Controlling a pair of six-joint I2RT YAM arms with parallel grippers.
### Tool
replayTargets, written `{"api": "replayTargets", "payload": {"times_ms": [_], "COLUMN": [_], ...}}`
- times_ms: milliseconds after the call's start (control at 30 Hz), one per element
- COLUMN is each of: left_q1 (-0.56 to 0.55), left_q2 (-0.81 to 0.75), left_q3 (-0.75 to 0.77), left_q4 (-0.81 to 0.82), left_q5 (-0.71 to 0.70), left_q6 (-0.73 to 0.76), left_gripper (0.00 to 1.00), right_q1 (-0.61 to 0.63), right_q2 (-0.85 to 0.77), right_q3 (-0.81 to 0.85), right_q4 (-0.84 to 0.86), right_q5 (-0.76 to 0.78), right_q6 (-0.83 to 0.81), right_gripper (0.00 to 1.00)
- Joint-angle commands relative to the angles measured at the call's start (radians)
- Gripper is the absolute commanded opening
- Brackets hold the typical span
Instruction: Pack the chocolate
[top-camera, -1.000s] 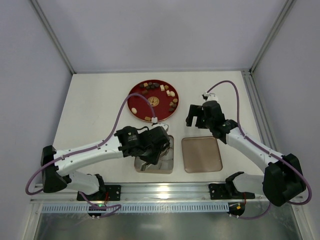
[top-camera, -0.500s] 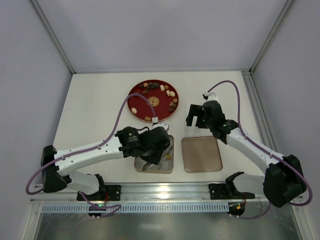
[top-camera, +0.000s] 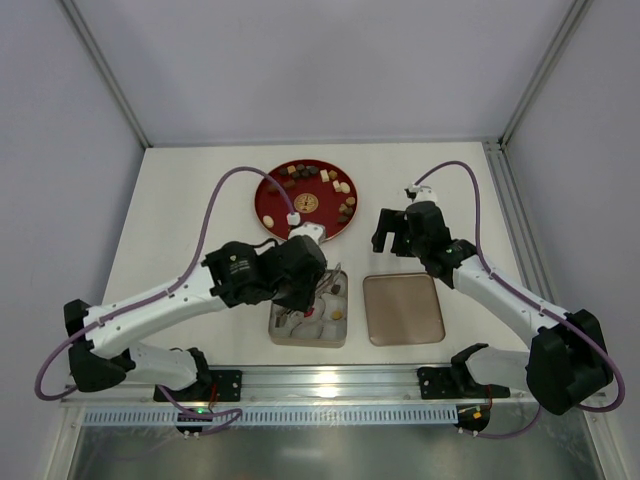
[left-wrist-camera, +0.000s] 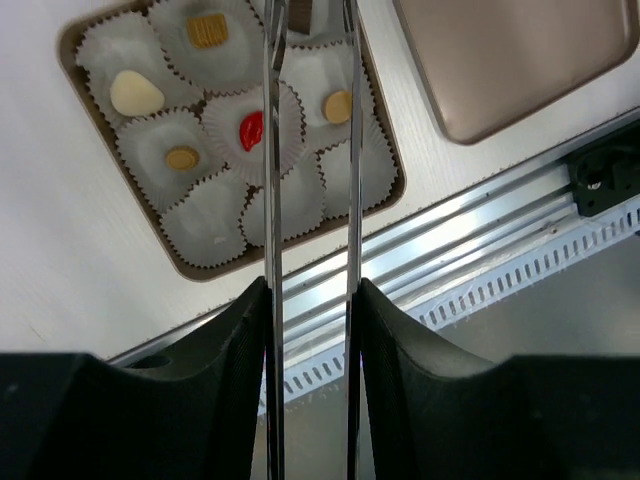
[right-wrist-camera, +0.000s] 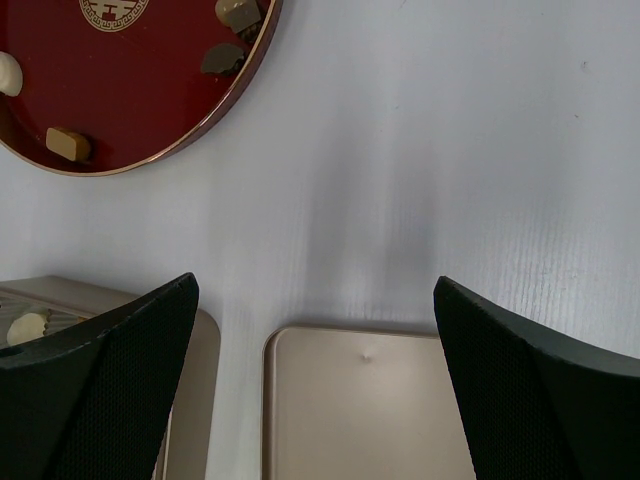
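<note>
The chocolate pieces (top-camera: 343, 187), brown, tan and cream, lie around the rim of a red plate (top-camera: 275, 200). A tan box (left-wrist-camera: 70, 50) of white paper cups holds several pieces, among them a red one (left-wrist-camera: 251, 128), a cream one (left-wrist-camera: 135, 92) and a tan one (left-wrist-camera: 338, 106). My left gripper (left-wrist-camera: 310, 290) is shut on metal tweezers (left-wrist-camera: 272, 180), whose blades stand apart above the box. In the top view it (top-camera: 305, 270) hovers between plate and box (top-camera: 280, 335). My right gripper (right-wrist-camera: 315, 290) is open and empty, above the table near the plate's edge (right-wrist-camera: 215, 110).
The box's flat tan lid (top-camera: 403, 308) lies to the right of the box, also showing in the right wrist view (right-wrist-camera: 370, 410). An aluminium rail (top-camera: 330, 380) runs along the near edge. The enclosure walls stand at the back and sides.
My left arm has risen and drawn back from the box toward the plate, uncovering the cups and the pieces in them. The right arm has not moved.
</note>
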Motion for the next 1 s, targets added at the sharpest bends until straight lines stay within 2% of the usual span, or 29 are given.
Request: {"api": "replayTargets", "payload": {"times_ms": [0,100,133,233,267,367,600,800,967], "left_q1": [0.073,0.21,0.304,0.452,0.536,0.684,0.94,1.037,1.054], "left_q2": [-0.035,-0.035,-0.028,-0.001,0.026,0.086,0.245,0.397,0.492], "left_q3": [0.077,0.123,0.133,0.166,0.174,0.2,0.226,0.283,0.308], "left_q4": [-0.023,-0.015,-0.006,0.024,0.035,0.086,0.202,0.273,0.304], "left_q5": [-0.046,-0.017,0.007,0.029,0.045,0.078,0.141,0.124,0.075], "left_q6": [0.057,0.139,0.16,0.244,0.259,0.295,0.312,0.325,0.348], "left_gripper": [0.4,0.4,0.4,0.4,0.4,0.39,0.36,0.36,0.38], "right_q1": [0.006,0.004,0.006,0.006,0.004,0.006,0.006,0.006,0.006], "right_q2": [-0.031,-0.034,-0.037,-0.039,-0.039,-0.05,-0.073,-0.099,-0.11], "right_q3": [0.007,0.01,0.01,0.016,0.016,0.021,0.03,0.025,0.022], "right_q4": [0.024,0.02,0.018,0.009,0.004,-0.008,-0.028,-0.042,-0.049], "right_q5": [-0.003,-0.008,-0.015,-0.024,-0.03,-0.041,-0.063,-0.063,-0.06], "right_q6": [0.009,0.001,-0.004,-0.01,-0.017,-0.03,-0.04,-0.048,-0.051], "right_gripper": [1.0,1.0,1.0,1.0,1.0,1.0,1.0,1.0,1.0]}}
